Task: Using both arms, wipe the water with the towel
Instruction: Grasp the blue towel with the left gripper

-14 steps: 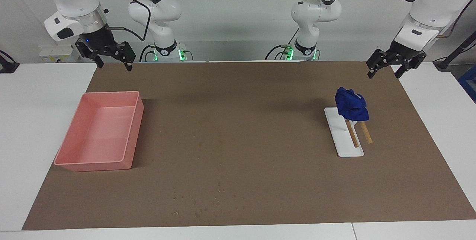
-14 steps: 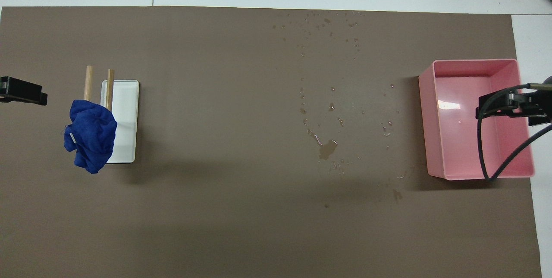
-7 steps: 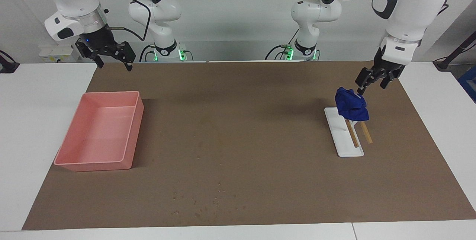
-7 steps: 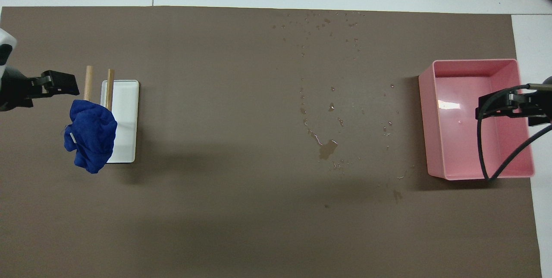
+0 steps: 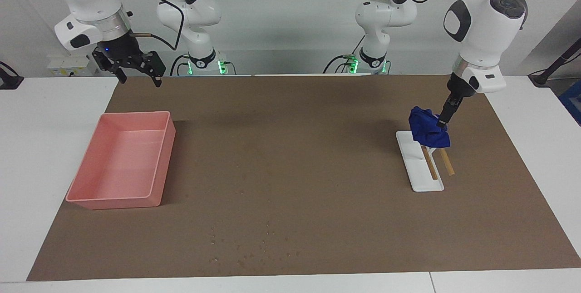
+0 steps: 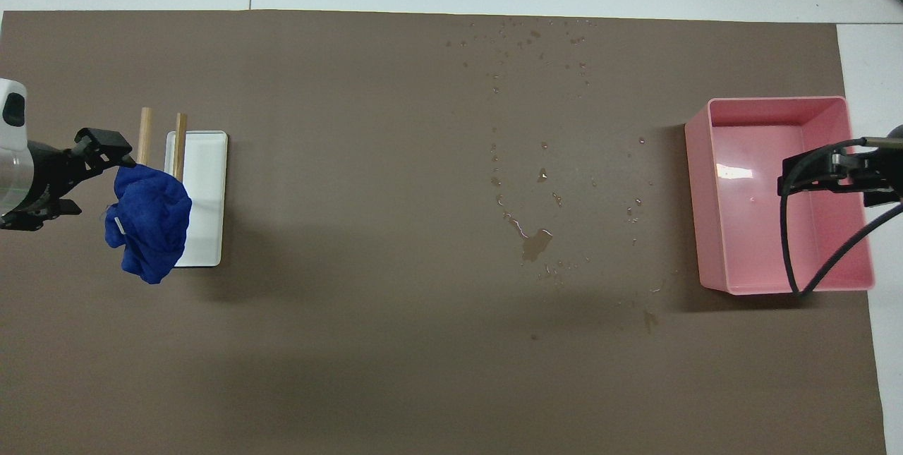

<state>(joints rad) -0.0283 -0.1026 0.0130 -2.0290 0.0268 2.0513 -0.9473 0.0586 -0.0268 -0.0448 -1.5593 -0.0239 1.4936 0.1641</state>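
1. Robotics lab, not a home.
2. Two white Franka arms (image 5: 481,25) w/ black cables, bases lit green, bolted at table edge.
3. Plain white wall, white table (image 5: 41,147) w/ brown mat (image 5: 290,156) as work area.
4. Props only: pink tray (image 5: 122,161), small white stand (image 5: 415,166), blue towel.

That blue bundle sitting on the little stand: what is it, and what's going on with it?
It is the towel, a small royal-blue cloth of soft-looking fabric, bunched into a wrinkly lump. It hangs over two wooden rods of a small white rack, toward the left arm's end of the table, with a pale tag showing on one side. The left pincer is open, still above and beside the bundle. It looks dry and lies apart from the water near the table's middle.
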